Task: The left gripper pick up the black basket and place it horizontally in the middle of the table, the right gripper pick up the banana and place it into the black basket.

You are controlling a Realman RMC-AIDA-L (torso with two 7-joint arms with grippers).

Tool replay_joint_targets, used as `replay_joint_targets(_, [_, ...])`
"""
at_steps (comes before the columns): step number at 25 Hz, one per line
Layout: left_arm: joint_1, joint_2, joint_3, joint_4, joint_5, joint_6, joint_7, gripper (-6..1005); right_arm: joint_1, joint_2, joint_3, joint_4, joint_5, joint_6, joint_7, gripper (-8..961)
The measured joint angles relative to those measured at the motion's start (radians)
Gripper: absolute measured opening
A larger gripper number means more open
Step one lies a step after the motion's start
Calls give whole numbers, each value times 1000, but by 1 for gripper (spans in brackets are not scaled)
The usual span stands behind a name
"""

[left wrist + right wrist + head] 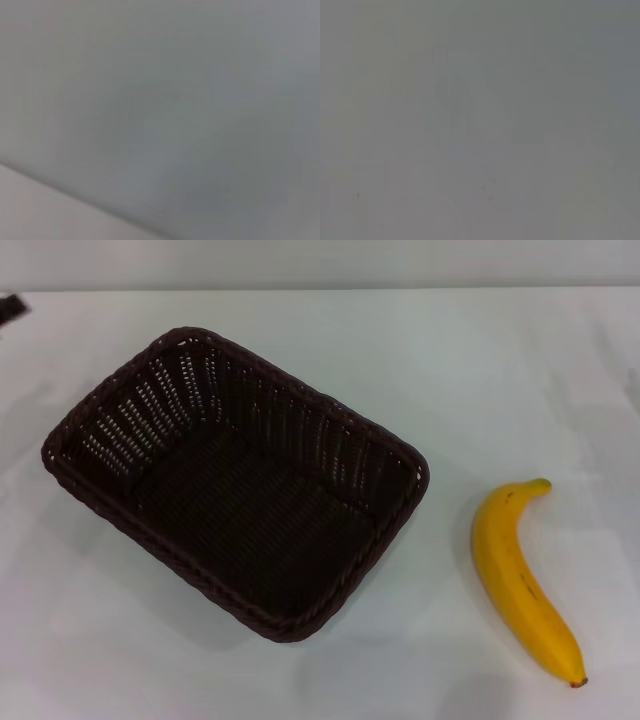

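We've got the black basket [235, 483] sitting skewed, left of centre on the table [500, 360], with the banana [522, 578] lying well apart to its right. Only a dark scrap of the left gripper [10, 309] shows at the far left edge, can't tell its fingers; right gripper's out of sight

No text or labels appear readable in any view.

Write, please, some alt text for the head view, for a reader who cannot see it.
A dark woven black basket, empty, sits at an angle on the white table, left of centre. A yellow banana lies on the table to its right, apart from it. A small dark part at the far left edge may be the left gripper.
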Motion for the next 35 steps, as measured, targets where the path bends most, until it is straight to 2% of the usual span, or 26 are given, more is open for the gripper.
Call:
replay_joint_targets(3, [-64,76,122,77,177,-80,-235,872,4,0,1,0,0,0,0,845])
replay_joint_targets(5, [-109,106,158,120,279,-137,-314,872,6,0,1,0,0,0,1,845])
replay_joint_targets(10, [-262,151,171,193,638,-250,-467,872,18,3,0,1,0,1,2,845])
replay_joint_targets(12, [-317,155,172,196,740,-280,-491,871,22,3,0,5,-1,1,2,846])
replay_joint_targets(14, [-365,151,171,197,813,-305,-495,871,26,3,0,8,-1,1,2,846])
replay_joint_targets(16, [-401,135,172,195,874,-319,-496,871,29,4,0,10,-1,1,3,846])
replay_joint_targets(22, [-472,69,172,184,1043,-314,-494,871,34,5,5,12,-1,1,32,846])
replay_joint_targets(27, [-492,29,177,160,1116,-280,-498,870,34,4,8,12,0,1,41,846])
replay_joint_targets(29, [-492,21,179,156,1122,-264,-502,861,34,5,8,12,2,1,41,846])
replay_joint_targets(33, [-486,27,176,155,1117,-240,-517,825,42,4,9,12,4,0,41,846])
replay_joint_targets(35, [-483,31,176,155,1116,-239,-521,734,47,4,9,12,5,-2,42,846])
